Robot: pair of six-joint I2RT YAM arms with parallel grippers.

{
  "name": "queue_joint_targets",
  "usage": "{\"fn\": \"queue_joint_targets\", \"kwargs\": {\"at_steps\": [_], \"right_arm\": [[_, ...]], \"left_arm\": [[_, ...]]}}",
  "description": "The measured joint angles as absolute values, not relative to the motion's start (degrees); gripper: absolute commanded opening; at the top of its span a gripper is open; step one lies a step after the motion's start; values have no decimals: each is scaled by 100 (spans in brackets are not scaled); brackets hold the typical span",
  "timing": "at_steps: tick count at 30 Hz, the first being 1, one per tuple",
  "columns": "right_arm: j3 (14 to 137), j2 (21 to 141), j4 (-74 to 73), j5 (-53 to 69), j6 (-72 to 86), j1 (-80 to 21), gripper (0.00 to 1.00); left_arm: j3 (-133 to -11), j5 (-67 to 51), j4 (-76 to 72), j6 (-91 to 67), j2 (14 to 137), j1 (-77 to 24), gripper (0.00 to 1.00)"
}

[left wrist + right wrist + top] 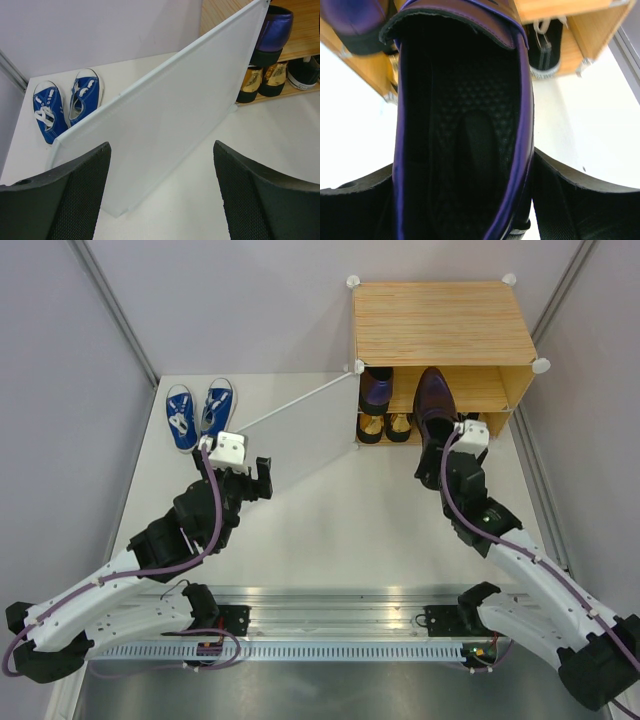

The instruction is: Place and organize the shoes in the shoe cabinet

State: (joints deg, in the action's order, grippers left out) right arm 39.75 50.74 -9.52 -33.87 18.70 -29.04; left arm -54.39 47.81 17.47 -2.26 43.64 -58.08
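The right gripper [438, 452] [465, 200] is clamping the heel end of a dark purple dress shoe [434, 400] [465, 125]. In the right wrist view, one black finger [355, 210] is pressing on each side of the shoe's collar. From the gripper, the shoe is stretching toward 12 o'clock. Its pointed toe is reaching the upper shelf opening of the shoe cabinet [440, 320] [590, 30]. The matching purple shoe [376, 388] [272, 30] is already sitting on that shelf, at 9 o'clock of the held one. Below it, the gold shoes [385, 427] [262, 80] are standing on the lower shelf. The black shoes [305, 75] [545, 45] are sitting just beside them at 3 o'clock.

The left gripper [258, 476] [161, 150] is hanging above the table [330, 520] with its fingers [75, 200] spread wide, holding and touching nothing. The white door panel [300, 400] [175, 115] is swinging open at its 12 o'clock, near the fingertips but apart from them. The blue sneakers [198, 415] [65, 102] are lying side by side on the table at about 10 o'clock of this gripper, behind the door.
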Motion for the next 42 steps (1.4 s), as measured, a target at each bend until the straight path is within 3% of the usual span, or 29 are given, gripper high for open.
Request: {"fn": "queue_joint_targets", "kwargs": {"at_steps": [15,39,42], "right_arm": [[5566,7561,259,-2038,1387,-1564,1],[7091,9666,867,-1610,1243,-1393,1],[7153,9769,908,-1568,1282,-1385,8]], "left_arm": [[-5439,4737,1747,-226,4346,-5808,88],[-5439,4729,1750,-226,4331,-5808,88],[-5439,4727,1752,-226,4329,-5808,88]]}}
